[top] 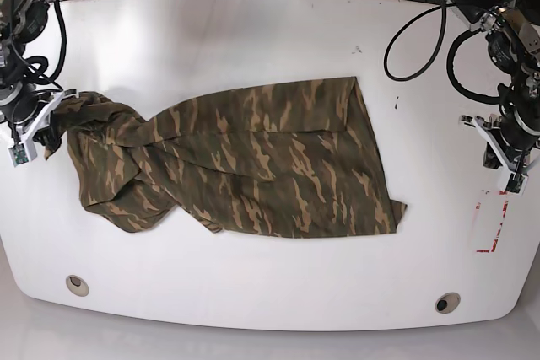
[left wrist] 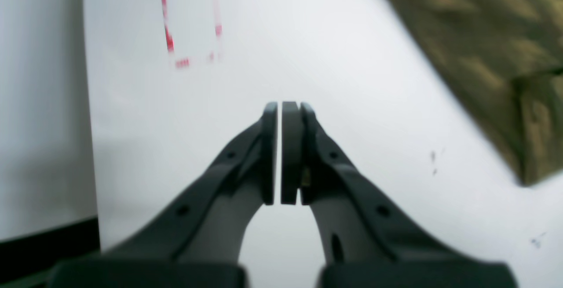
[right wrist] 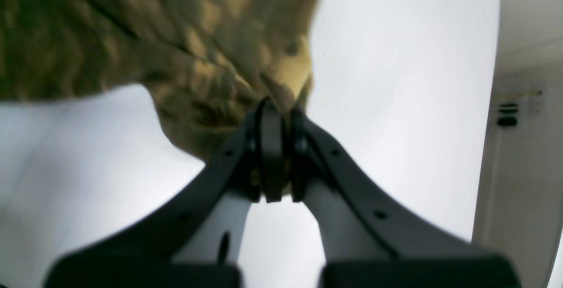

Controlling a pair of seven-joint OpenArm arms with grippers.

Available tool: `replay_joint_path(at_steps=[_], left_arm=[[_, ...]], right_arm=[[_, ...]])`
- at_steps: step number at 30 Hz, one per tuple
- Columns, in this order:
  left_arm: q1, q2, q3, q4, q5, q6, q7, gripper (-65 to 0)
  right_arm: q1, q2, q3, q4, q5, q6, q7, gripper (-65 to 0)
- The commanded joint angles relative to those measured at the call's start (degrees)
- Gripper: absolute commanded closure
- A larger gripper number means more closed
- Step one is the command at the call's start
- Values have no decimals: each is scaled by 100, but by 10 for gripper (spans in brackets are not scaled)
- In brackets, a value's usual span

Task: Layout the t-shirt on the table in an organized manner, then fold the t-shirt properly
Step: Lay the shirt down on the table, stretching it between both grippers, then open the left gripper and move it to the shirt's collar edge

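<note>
Pinching a bunched corner of the t-shirt (right wrist: 184, 50), my right pincer (right wrist: 281, 147) holds it at the table (top: 253, 31) edge, apparently to stretch the cloth flat. My left pincer (left wrist: 283, 151), pressed together and empty, waits beside the shirt's far hem near the red tape mark (left wrist: 169, 37).

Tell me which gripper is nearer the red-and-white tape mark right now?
Left. The left gripper hovers shut just beside the tape mark; the right gripper is across the table, pinching the t-shirt.

The white table (top: 253, 31) carries the camouflage t-shirt (top: 253, 158), bunched at one end.
</note>
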Motion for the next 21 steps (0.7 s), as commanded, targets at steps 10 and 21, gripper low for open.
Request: replay_joint_path(at_steps=[10, 21], left_arm=[[-948, -118, 414, 92, -24, -3, -123, 0], [-816, 84, 1679, 74, -15, -3, -123, -51]], right_arm=[[658, 257, 31, 103, -9, -7, -122, 0], [816, 213, 31, 103, 0, -7, -333, 0]])
